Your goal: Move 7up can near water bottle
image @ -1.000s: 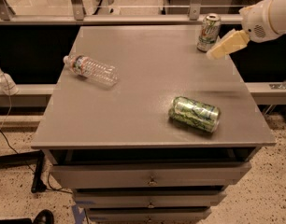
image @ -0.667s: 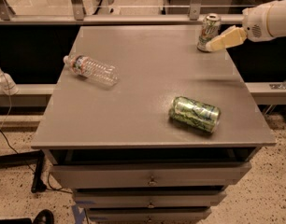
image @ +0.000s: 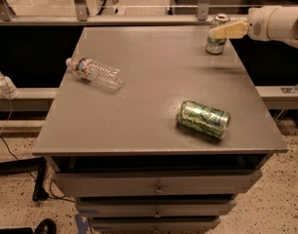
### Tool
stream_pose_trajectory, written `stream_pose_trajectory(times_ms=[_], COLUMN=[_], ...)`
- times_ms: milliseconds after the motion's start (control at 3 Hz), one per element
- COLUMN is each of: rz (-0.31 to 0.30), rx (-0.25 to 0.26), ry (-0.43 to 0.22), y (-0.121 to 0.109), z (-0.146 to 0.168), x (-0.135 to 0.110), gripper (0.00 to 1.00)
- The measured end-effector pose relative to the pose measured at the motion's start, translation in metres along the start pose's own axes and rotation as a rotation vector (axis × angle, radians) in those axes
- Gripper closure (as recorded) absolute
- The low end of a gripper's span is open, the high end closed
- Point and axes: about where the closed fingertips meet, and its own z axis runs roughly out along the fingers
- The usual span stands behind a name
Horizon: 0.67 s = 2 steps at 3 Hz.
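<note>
table: grey top
green can: on its side, table's front right
drawers: below the table top
white plug: left of table

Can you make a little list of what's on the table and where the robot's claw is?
7up can: standing upright, back right corner of the table
water bottle: lying on its side, left side
green can: lying on its side, front right
claw: at the 7up can, from the right side
can near bottle yet: no
</note>
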Motion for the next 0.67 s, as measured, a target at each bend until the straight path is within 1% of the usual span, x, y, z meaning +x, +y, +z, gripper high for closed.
stream_pose_trajectory(times_ms=[333,667], rz=[0.034,0.060], rx=[-0.003,-0.011], ry=[-0.018,0.007], y=[-0.004,-0.003], z=[0.027,0.048], x=[0.004,0.018], gripper=[0.00,0.00])
